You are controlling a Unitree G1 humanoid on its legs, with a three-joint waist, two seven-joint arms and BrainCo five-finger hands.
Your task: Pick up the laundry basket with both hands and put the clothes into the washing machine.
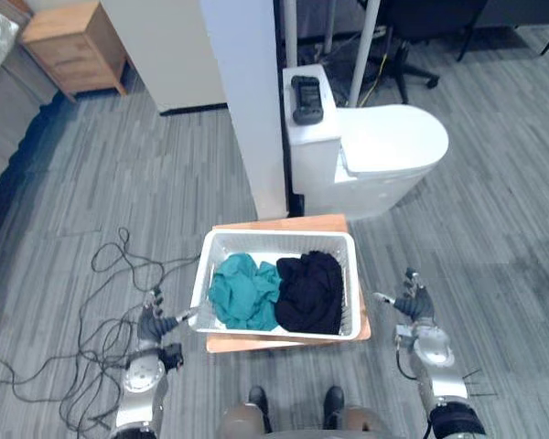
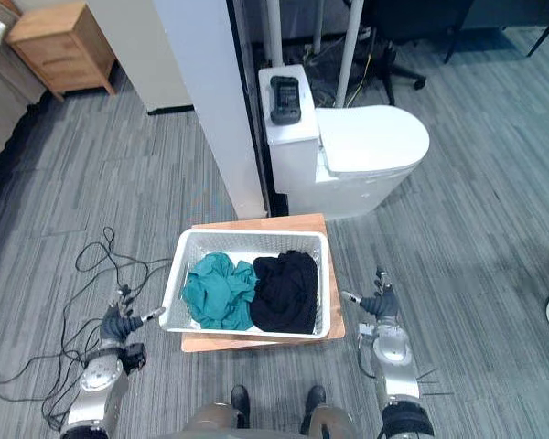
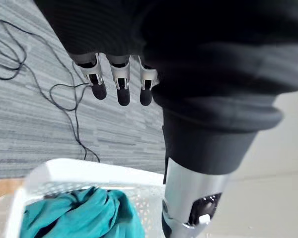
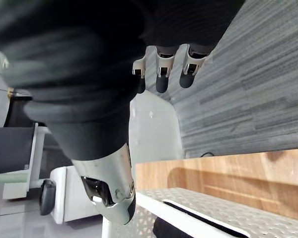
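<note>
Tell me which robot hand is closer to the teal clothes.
Left. The left robot hand sits just left of the basket, whose left half holds the teal clothes; the right robot hand is beyond the black clothes.

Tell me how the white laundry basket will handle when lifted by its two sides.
The laundry basket looks like perforated plastic, so it is probably light but apt to flex. The teal cloth and black cloth lie loose inside, so they would likely shift if it tilts.
</note>
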